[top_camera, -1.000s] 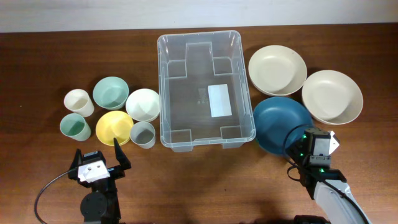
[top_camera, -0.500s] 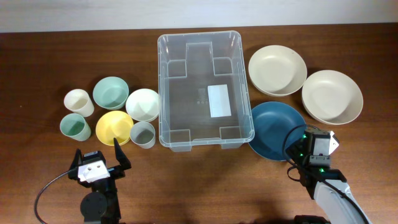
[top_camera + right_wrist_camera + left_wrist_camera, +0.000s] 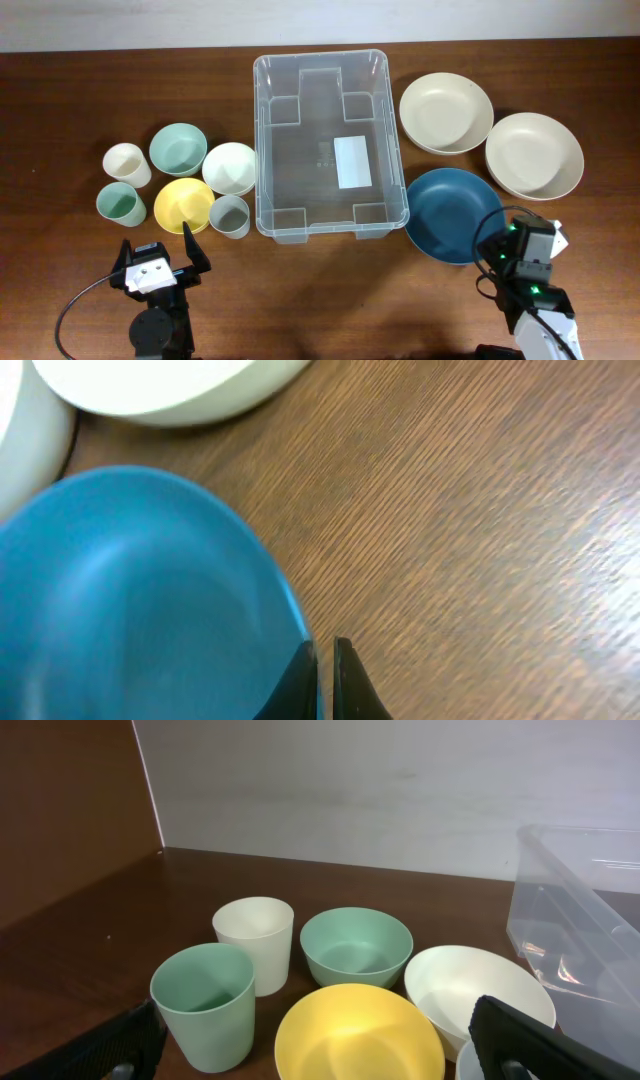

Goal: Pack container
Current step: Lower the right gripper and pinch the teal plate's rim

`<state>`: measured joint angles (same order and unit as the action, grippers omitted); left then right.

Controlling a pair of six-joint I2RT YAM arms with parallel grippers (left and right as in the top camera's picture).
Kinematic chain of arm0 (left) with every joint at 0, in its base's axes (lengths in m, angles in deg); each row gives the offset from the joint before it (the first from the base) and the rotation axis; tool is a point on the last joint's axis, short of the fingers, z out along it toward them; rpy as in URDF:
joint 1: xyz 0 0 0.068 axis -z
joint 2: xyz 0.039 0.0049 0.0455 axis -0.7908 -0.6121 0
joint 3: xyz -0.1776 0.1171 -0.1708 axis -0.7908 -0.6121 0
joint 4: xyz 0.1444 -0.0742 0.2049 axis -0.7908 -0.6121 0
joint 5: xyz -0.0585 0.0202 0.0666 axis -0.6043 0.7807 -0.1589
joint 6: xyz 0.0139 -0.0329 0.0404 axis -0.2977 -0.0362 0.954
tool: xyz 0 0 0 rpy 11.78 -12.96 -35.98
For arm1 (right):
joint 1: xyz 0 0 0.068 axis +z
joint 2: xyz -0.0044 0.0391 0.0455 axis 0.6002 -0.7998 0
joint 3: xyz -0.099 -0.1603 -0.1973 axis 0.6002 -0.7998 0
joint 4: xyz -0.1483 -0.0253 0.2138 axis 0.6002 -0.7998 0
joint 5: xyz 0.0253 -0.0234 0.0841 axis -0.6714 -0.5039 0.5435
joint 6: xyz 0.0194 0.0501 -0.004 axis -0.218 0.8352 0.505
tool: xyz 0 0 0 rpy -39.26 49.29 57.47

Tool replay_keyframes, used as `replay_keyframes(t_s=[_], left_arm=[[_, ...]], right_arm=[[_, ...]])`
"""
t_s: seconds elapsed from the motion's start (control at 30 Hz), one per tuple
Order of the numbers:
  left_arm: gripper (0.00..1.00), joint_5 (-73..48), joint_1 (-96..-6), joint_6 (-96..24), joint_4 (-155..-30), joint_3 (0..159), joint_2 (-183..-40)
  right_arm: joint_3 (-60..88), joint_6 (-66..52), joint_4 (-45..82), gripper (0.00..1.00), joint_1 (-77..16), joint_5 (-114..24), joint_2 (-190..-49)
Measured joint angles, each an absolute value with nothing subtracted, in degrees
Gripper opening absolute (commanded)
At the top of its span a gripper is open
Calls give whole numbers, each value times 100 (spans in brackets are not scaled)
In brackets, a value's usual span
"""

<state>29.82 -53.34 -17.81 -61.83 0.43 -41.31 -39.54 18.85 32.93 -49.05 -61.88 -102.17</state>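
Observation:
The container (image 3: 320,58), a large clear bin with a white label, stands empty at the table's middle. A dark blue bowl (image 3: 450,212) lies just right of its front corner. My right gripper (image 3: 494,243) is shut on that bowl's front right rim. In the right wrist view the two fingertips (image 3: 326,655) pinch the blue bowl's (image 3: 130,600) edge, one inside and one outside. My left gripper (image 3: 158,243) stands open near the front left, in front of a yellow bowl (image 3: 184,205), with nothing between its fingers (image 3: 510,1038).
Two cream bowls (image 3: 446,112) (image 3: 534,154) sit right of the bin. Left of it are a green bowl (image 3: 178,149), a white bowl (image 3: 231,167), a white cup (image 3: 127,164), a green cup (image 3: 120,205) and a grey cup (image 3: 230,215).
My right gripper has drawn back to the right and toward the front edge, and the blue bowl has slid slightly forward with it. The left arm has not moved.

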Motion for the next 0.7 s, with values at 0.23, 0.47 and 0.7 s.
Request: replay_keyframes(t_s=[0.23,0.47,0.7], left_arm=[[99,2982,-5334,-1781,-6183,43,-4131],[99,2982,-5334,-1781,-6183,43,-4131],[99,2980,-5334,-1781,-6183,43,-4131]], right_arm=[[-3954,1673,3124,34,-5108,-6079,-10117],[-3951,1581,2917,90,-5150,-6020,-10117],[-3951,1513,2777,90,-5150,-5987,-10244]])
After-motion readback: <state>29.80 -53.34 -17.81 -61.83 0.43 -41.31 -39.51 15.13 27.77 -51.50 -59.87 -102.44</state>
